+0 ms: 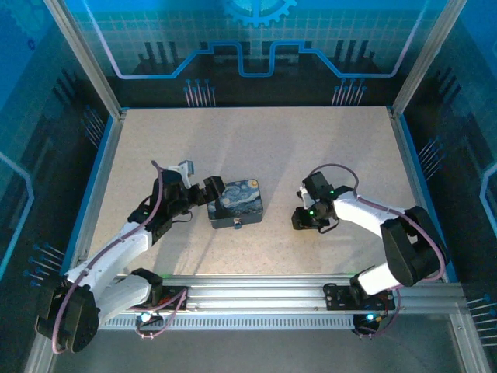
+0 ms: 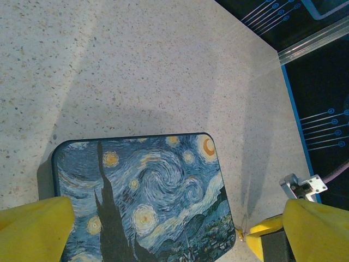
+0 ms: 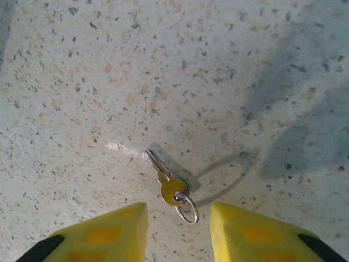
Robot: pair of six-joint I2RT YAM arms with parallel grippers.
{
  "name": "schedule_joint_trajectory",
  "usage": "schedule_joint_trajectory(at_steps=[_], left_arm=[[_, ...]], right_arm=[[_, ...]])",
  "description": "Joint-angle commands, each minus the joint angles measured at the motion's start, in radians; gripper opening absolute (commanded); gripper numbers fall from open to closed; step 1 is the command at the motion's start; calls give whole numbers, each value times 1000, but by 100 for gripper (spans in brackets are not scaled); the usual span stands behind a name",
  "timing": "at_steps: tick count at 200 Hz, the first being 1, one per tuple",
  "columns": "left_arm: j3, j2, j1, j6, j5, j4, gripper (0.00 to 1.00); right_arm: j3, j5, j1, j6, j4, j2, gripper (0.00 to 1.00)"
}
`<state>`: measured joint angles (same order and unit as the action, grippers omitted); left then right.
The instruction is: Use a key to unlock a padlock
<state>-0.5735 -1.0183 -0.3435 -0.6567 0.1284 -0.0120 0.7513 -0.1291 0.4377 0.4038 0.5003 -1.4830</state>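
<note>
speckled counter (image 1: 256,148) carries the starry box (image 1: 237,203); left gripper (image 2: 174,232) hangs wide above it, likely to steady it. right gripper (image 3: 179,232), jaws partly apart, straddles the key (image 3: 170,185) lying flat, lined up to pinch.

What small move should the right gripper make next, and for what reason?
Probably ease the right gripper a little forward and down until its fingers flank the key at its head, then close. The key lies flat on the table, its ring at the mouth of the gap between the yellow fingers, and neither finger touches it yet.
</note>
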Motion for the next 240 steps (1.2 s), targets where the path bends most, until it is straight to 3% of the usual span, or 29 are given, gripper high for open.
schedule_joint_trajectory(at_steps=[1,138,163,207,240], left_arm=[[4,-5,-6,-19,-6,-13,99],[0,-8,-6,-20,-10,-3,99],[-5,-8,-6,-18,-10,-2,99],[-25,-11,-6,-34,9,-2,99],[-41,-15,-6,-88,46,-20,99]], right_arm=[[29,-24,16,9,0,-20,34],[29,-9,21,26,11,-74,26],[30,-7,21,34,3,-77,20],[6,-14,20,74,-32,-44,0],[-52,-86,9,151,-142,25,0]])
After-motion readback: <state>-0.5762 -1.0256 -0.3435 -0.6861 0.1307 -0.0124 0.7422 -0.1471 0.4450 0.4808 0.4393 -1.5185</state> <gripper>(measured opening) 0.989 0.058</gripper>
